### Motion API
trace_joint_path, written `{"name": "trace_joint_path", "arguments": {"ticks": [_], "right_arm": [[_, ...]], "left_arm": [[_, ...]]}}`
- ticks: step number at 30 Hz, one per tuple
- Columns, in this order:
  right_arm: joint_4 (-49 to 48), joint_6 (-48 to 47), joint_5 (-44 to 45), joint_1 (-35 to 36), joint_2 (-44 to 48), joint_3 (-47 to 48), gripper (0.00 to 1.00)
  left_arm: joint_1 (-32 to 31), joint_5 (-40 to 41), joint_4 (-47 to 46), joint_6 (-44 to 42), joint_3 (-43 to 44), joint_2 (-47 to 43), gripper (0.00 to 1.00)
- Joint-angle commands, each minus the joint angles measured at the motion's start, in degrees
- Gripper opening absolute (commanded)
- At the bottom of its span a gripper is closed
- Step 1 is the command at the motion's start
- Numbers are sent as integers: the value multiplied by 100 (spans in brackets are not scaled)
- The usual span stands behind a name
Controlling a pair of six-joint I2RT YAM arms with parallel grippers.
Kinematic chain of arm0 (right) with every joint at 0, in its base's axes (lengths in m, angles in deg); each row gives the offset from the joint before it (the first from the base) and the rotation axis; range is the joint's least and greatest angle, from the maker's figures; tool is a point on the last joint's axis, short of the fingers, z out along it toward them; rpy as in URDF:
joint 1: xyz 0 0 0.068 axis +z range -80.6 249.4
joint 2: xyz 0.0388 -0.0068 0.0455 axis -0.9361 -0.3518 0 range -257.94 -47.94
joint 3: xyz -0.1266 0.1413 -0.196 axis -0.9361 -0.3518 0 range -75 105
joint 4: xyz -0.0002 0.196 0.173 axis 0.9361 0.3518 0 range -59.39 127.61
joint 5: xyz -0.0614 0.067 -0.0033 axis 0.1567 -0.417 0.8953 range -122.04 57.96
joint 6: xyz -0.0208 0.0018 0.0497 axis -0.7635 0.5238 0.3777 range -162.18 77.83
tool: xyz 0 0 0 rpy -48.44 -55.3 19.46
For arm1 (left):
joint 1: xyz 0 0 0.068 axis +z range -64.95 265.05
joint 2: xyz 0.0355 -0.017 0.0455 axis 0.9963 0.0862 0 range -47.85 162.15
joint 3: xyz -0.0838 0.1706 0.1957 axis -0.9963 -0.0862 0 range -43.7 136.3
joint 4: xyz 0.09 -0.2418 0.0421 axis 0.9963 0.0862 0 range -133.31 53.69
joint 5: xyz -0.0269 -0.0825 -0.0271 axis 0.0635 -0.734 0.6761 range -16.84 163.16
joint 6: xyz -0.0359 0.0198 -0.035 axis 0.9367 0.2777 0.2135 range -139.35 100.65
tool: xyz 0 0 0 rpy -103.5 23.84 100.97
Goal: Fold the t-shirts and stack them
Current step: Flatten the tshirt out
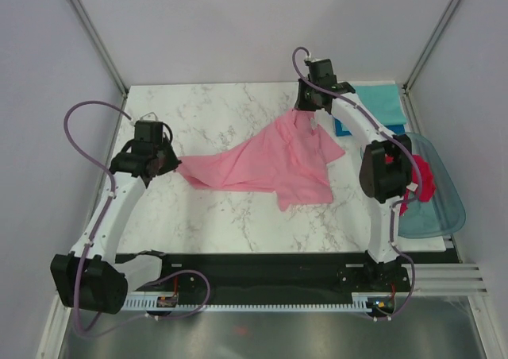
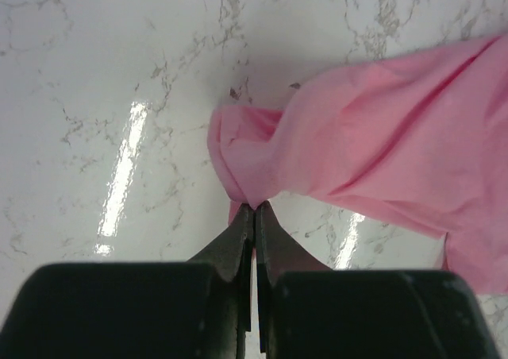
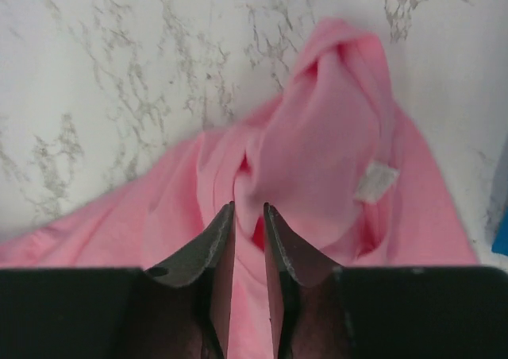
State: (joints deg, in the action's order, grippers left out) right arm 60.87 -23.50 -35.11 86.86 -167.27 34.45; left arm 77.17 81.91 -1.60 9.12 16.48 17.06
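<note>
A light pink t-shirt (image 1: 270, 164) lies stretched across the marble table between my two grippers. My left gripper (image 1: 173, 166) is at its left tip. In the left wrist view that gripper (image 2: 255, 206) is shut on a bunched corner of the pink shirt (image 2: 381, 144). My right gripper (image 1: 308, 114) is at the shirt's far right end. In the right wrist view its jaws (image 3: 248, 208) stand slightly apart, and a fold of the pink shirt (image 3: 317, 152) lies between them, near a white tag (image 3: 375, 181). A crimson red shirt (image 1: 423, 178) sits in the tub.
A clear bluish plastic tub (image 1: 444, 208) stands at the table's right edge, partly behind the right arm. A teal shirt (image 1: 381, 101) lies folded at the back right corner, with a blue one (image 1: 347, 127) under it. Grey walls close in the table.
</note>
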Motion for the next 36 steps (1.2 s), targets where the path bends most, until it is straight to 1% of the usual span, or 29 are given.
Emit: {"name": "trace_joint_path", "arguments": {"ticks": [1, 3, 4, 5, 6, 7, 8, 9, 10, 11, 13, 14, 15, 18, 20, 22, 30, 32, 34, 36], "right_arm": [[478, -13, 121, 144, -274, 858, 30], [656, 109, 341, 144, -188, 824, 41], [822, 162, 725, 144, -100, 754, 43], [928, 284, 886, 153, 127, 571, 44], [1016, 338, 992, 153, 277, 421, 45], [1139, 382, 1132, 153, 444, 237, 45], [1175, 452, 1185, 153, 846, -279, 45], [1184, 618, 1221, 153, 1076, -580, 46], [1166, 672, 1221, 153, 1513, -887, 46], [1158, 725, 1195, 153, 1718, -1491, 47], [1140, 822, 1247, 145, 2244, -2074, 49], [1096, 848, 1387, 153, 2395, -2607, 50], [1009, 857, 1432, 144, 2632, -2848, 51], [833, 743, 1362, 118, 2809, -3613, 52], [596, 480, 1248, 109, 2862, -4121, 52], [560, 444, 1169, 83, 2880, -4387, 52], [147, 1059, 1028, 74, 3354, -5705, 51], [-90, 1129, 1010, 74, 3460, -6038, 51], [-327, 1129, 958, 74, 3495, -6180, 51], [-477, 1077, 949, 74, 3521, -6278, 47]], "left_arm": [[146, -507, -409, 97, -164, -21, 2], [295, -523, -523, 80, -348, -57, 2], [383, -637, -689, 80, -419, -66, 2], [584, -803, -769, 115, -481, -40, 2], [699, -1258, -822, 150, -560, -4, 2], [770, -1462, -901, 168, -569, 39, 2], [979, -1647, -919, 185, -569, 144, 2], [1016, -1910, -928, 203, -534, 189, 2], [1034, -1991, -937, 194, -517, 224, 2], [1043, -2035, -954, 212, -508, 216, 2], [1043, -2176, -1025, 247, -534, 181, 2], [1034, -2211, -1060, 256, -543, 172, 2], [1034, -2281, -1086, 273, -569, 154, 2], [1034, -2518, -1139, 282, -622, 145, 2], [1043, -2641, -1157, 291, -639, 163, 2], [1034, -2756, -1165, 273, -683, 163, 2], [1034, -2695, -1157, 247, -806, 58, 2], [1034, -2651, -1148, 264, -824, 5, 2], [1034, -2651, -1139, 291, -833, -30, 2], [1034, -2642, -1139, 300, -842, -57, 2]]}}
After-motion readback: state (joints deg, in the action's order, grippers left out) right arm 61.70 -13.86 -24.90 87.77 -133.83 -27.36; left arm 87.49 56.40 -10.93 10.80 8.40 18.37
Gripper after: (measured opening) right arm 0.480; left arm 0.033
